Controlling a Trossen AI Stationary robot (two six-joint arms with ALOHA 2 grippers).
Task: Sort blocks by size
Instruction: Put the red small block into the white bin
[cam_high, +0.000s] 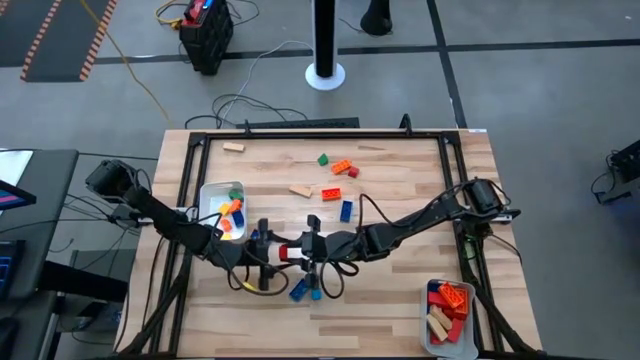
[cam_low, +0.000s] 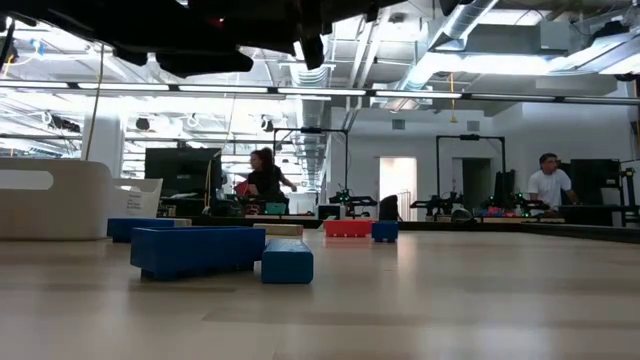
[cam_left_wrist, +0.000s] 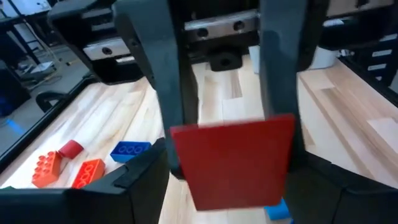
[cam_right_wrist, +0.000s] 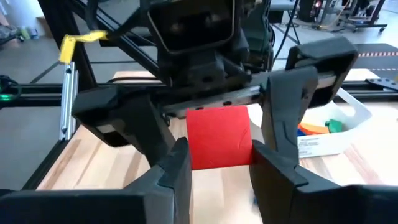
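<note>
Right now a red block (cam_high: 284, 253) hangs above the middle of the tabletop (cam_high: 400, 190), caught between the two arms: the left wrist view shows the left pincer (cam_left_wrist: 230, 124) closing on it, dark fingers (cam_left_wrist: 168, 93) not yet clenched, and the right wrist view shows the same red block (cam_right_wrist: 217, 137) sitting between the right pincer (cam_right_wrist: 214, 165) fingers, which flank it closely though I cannot tell whether they are actually squeezing it. This looks like a hand-over from one arm to the other, so the step in hand is carrying one brick toward its proper bin. Just below the meeting point two blue blocks (cam_high: 305, 290) lie on the wood; farther off sit orange bricks (cam_high: 340, 167), a green cube (cam_high: 323, 158), another blue brick (cam_high: 346, 210) and tan wood pieces (cam_high: 300, 190). The left tray (cam_high: 208, 190) near the left arm already holds small mixed pieces, and the right tray (cam_high: 430, 340) at the near right corner holds larger red, orange and tan ones. The next move likely calls for one pincer to let go only once the other has a firm grip, then a swing to the tray matching this block's size.
</note>
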